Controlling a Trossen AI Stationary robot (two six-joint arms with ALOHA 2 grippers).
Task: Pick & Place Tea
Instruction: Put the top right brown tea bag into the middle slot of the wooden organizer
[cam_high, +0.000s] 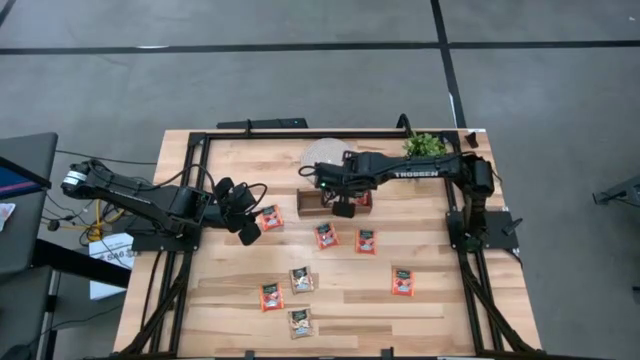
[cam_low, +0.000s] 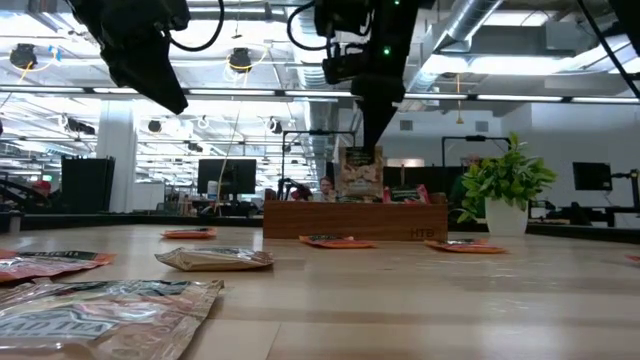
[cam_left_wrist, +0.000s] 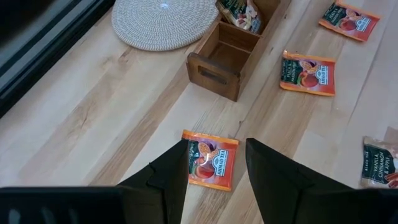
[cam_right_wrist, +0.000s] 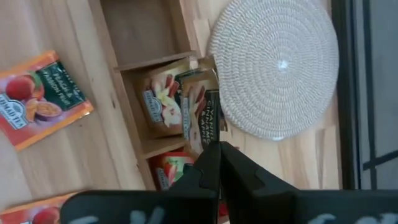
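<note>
The tea is a set of small square sachets. Several lie flat on the table, among them red ones (cam_high: 326, 235) (cam_high: 366, 240) and a tan one (cam_high: 301, 279). My right gripper (cam_right_wrist: 219, 146) is shut on a tan sachet (cam_low: 362, 172) above the wooden tray (cam_high: 312, 203). Another tan sachet (cam_right_wrist: 163, 102) and a red one (cam_right_wrist: 171, 171) stand in the tray's compartments. My left gripper (cam_left_wrist: 216, 146) hovers open above a red sachet (cam_left_wrist: 211, 160) that lies flat to the tray's left, touching nothing. My right gripper pinches the tan sachet by its upper edge (cam_right_wrist: 208, 134) between the two fingertips. The fingers come steeply from above. The sachet hangs upright below them over the tray's middle compartment, its lower edge (cam_low: 362, 196) about level with the tray's rim.
A round white woven disc (cam_high: 322, 155) lies just beyond the tray. A small potted plant (cam_high: 425, 145) stands at the far right. A black frame (cam_high: 195, 150) runs along the table's edges. Bare wood lies between the scattered sachets.
</note>
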